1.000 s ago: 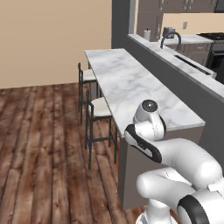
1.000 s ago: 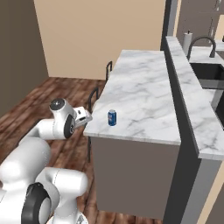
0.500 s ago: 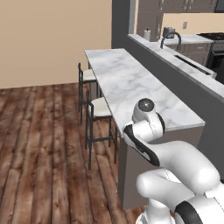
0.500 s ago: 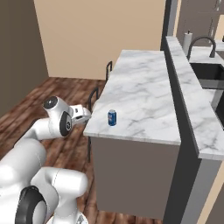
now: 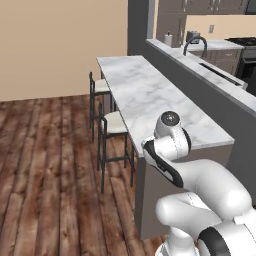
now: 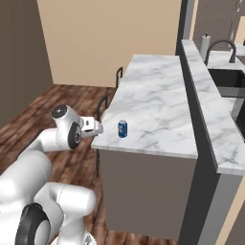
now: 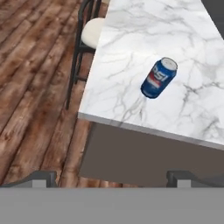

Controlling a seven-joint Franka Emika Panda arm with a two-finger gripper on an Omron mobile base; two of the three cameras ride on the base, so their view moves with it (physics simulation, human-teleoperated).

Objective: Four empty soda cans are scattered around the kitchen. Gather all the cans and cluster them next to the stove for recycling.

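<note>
can [image 7: 159, 78]: you see a blue body with a red-and-white logo band and a silvery top
counter [image 6: 153, 103]: you have white marble with soft grey veining across its top
counter front [image 6: 139, 191]: you see flat grey-brown below the marble slab
raised ledge [image 6: 201, 91]: your far side shows a dark grey wall capped in the same white-grey marble
stools [image 5: 112, 132]: you see thin black frames with cream seats
floor [image 5: 45, 165]: you are looking at reddish-brown wood planks with darker streaks
wall [image 5: 55, 45]: you have plain beige
arm [image 6: 67, 134]: you see white shells with dark grey joints
faucet [image 6: 220, 48]: you see a dark curved arch
</note>
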